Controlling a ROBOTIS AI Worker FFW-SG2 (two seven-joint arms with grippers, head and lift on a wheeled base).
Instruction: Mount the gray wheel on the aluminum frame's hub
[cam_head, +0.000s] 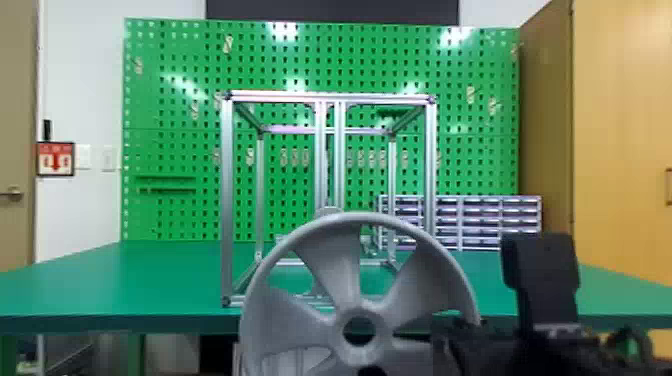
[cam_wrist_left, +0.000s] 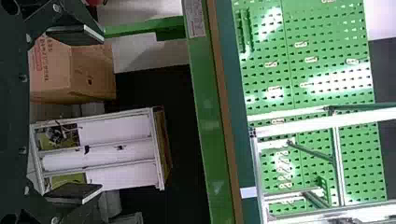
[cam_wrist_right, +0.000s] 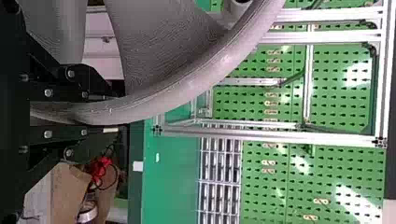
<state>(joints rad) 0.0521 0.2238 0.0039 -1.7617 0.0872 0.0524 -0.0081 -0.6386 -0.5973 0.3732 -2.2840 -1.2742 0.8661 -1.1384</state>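
Clamping the rim of the gray wheel (cam_head: 336, 260), the right hand (cam_head: 462, 332) holds it upright in front of the aluminum frame (cam_head: 227, 200). The head view's bottom edge cuts off the wheel's lowest part, and the wheel hides some of the frame's lower middle. In the left wrist view, the left hand (cam_wrist_left: 88, 113) has its fingers wide apart. On the counter (cam_head: 125, 280), a drawer cabinet (cam_head: 482, 222) stands partly behind the frame, its contents indistinct. A cardboard box (cam_wrist_left: 88, 70) shows too, its inside hidden.
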